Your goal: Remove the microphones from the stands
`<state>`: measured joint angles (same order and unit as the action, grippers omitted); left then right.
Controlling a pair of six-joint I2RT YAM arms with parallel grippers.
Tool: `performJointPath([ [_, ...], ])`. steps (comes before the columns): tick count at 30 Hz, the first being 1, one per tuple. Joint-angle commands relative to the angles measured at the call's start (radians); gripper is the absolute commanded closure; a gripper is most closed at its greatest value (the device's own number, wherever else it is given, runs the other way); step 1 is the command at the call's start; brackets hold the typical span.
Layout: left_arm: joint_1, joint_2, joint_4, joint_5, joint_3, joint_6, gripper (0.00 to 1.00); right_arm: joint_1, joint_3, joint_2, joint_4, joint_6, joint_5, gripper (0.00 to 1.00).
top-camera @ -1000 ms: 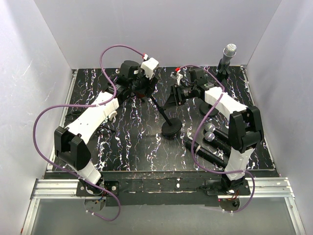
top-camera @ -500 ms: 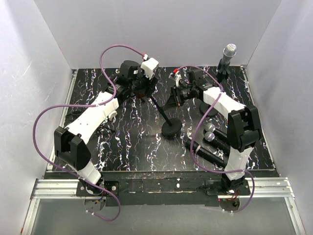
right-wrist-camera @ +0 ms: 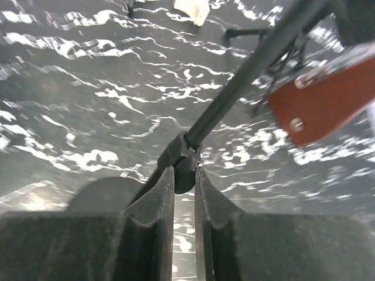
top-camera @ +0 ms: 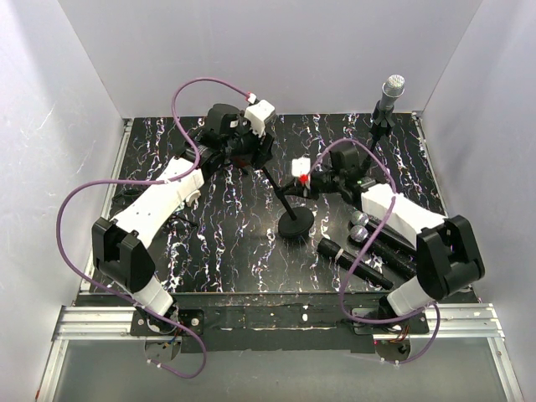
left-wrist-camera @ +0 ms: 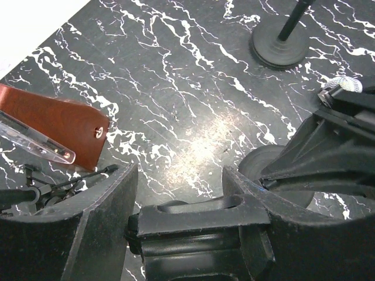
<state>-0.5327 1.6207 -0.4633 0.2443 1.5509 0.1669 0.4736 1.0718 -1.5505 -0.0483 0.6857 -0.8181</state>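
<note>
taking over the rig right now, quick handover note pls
Left gripper: closed around a black barrel at the top of the tilted centre stand, probably its microphone.
Right gripper: shut on that stand's pole.
Done: loose microphones lie on the table at right.
Left: pull the barrel free; the back microphone is upright on its stand.

We count four microphones for sure: one microphone (top-camera: 392,88) upright at the back right and three lying on the surface (top-camera: 218,243), a silver-headed one (top-camera: 362,219), a second silver-headed one (top-camera: 358,235) and an all-black one (top-camera: 360,268). Stands, two: the centre stand (top-camera: 295,224) and the back stand (left-wrist-camera: 280,47). Robot arms, two as well: left arm (top-camera: 159,197), right arm (top-camera: 402,213).
</note>
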Motion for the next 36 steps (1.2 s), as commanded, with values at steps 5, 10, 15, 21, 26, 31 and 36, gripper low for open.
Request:
performJointPath([
  [5,0.002,-0.068,-0.009,0.092,0.003,-0.081,0.57,0.053,-0.372,0.044,0.825,0.796,0.060,0.99],
  [10,0.002,-0.061,-0.009,0.099,0.005,-0.081,0.56,0.056,-0.493,-0.049,1.247,0.859,0.065,0.99],
  [15,0.002,-0.056,-0.011,0.104,0.012,-0.079,0.55,0.051,-0.538,0.056,1.109,0.780,0.097,0.70],
  [21,0.002,-0.051,-0.015,0.105,0.017,-0.067,0.55,0.042,-0.484,0.254,0.617,0.568,0.151,0.21],
  [26,0.002,-0.053,-0.015,0.105,0.017,-0.066,0.55,0.034,-0.318,0.317,0.304,0.111,0.243,0.17],
  [31,0.002,-0.053,-0.012,0.110,0.015,-0.060,0.54,-0.010,-0.029,0.218,-0.069,-0.468,0.251,0.19],
  [36,0.002,-0.050,-0.012,0.125,0.023,-0.046,0.54,-0.078,0.157,0.025,-0.267,-0.823,0.053,0.29],
])
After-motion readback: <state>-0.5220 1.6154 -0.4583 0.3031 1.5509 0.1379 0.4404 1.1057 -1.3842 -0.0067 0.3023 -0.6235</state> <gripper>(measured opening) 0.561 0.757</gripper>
